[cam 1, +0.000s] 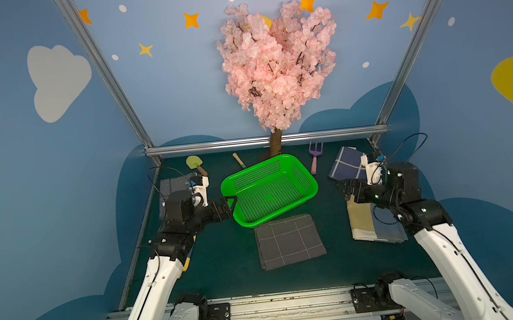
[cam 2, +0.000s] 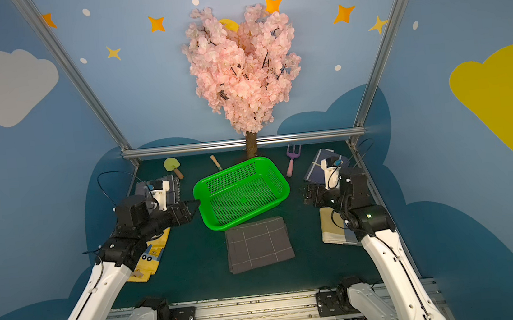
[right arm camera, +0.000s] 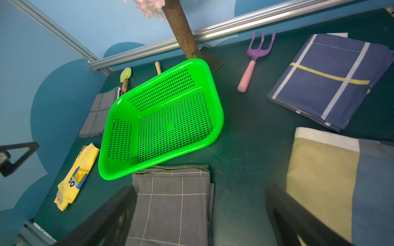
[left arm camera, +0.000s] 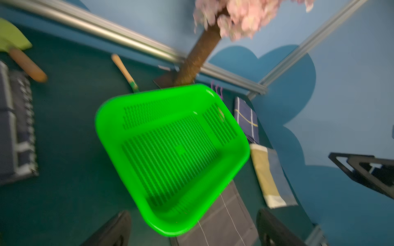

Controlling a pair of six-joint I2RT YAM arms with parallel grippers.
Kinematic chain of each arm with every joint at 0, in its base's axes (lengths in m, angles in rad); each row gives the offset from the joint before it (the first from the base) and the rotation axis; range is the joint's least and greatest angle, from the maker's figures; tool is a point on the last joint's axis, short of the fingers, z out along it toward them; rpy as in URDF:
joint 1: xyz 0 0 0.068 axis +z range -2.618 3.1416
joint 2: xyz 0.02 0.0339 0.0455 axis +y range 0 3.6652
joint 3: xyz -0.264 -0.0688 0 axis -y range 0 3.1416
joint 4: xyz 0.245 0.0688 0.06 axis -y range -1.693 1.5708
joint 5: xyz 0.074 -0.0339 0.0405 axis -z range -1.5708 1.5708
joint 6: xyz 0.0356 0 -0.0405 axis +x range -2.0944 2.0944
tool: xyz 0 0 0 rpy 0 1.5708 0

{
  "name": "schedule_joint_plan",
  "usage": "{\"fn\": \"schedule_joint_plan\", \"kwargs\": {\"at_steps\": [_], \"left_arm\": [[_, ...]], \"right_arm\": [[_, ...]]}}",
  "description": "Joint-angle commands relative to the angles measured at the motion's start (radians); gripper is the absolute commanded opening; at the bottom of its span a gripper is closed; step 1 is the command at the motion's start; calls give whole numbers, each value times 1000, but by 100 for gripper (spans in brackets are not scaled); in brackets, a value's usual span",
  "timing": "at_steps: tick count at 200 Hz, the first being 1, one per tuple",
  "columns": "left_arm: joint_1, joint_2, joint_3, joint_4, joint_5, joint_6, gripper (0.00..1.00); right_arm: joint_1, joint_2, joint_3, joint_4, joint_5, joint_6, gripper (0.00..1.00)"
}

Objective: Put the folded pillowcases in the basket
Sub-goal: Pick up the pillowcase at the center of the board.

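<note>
Right wrist view shows the folded dark grey pillowcase with thin white grid lines (right arm camera: 172, 202) lying flat on the dark green table (right arm camera: 245, 136). Its far edge touches the near rim of the bright green perforated plastic basket (right arm camera: 170, 123), which is empty. The basket's far corner sits close to the brown tree trunk (right arm camera: 181, 27). Bare table lies on both sides of the pillowcase and in front of it. To its right is a folded beige-and-blue cloth (right arm camera: 332, 183).

The right pincer (right arm camera: 199, 187) hangs above the table with its jaws spread wide, holding nothing. In a top view the left pincer (cam 1: 232, 202) is at the basket's near-left corner. The left wrist view shows its jaws wide apart and gripping nothing; whether a finger touches the rim I cannot tell.
</note>
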State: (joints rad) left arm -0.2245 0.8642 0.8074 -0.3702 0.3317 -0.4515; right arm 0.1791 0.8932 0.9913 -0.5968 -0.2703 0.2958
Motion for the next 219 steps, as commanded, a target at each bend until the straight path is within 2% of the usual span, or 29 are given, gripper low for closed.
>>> {"fn": "schedule_joint_plan", "kwargs": {"at_steps": [1,34,49,69,79,90,109,145,186,219], "left_arm": [[-127,-64,-105,-113,-84,-158,95],[-338,-81,-186,-145,-252,-274,95],[-425,-76,-243,-83,-307,-346,96],[-537,2,-302,19,-394,-441,96],[-575,63,-290,-3,-444,-458,97],[-588,121,-289,-19,-459,-474,98],[-601,200,-309,72,-424,-498,98],[-625,330,-281,108,-476,-559,99],[-625,444,-304,253,-400,-599,99],[-635,514,-283,265,-361,-601,99]], "right_arm": [[20,23,-38,-170,-26,42,95],[50,52,-105,-239,-69,63,94],[57,52,-146,-223,-72,66,95],[59,62,-185,-177,-87,66,96],[60,80,-193,-158,-100,79,96],[59,107,-205,-134,-135,104,96],[63,166,-243,-101,-167,125,96],[65,278,-264,-85,-229,100,94],[85,380,-308,-18,-274,82,88],[114,423,-366,28,-265,81,88]]}}
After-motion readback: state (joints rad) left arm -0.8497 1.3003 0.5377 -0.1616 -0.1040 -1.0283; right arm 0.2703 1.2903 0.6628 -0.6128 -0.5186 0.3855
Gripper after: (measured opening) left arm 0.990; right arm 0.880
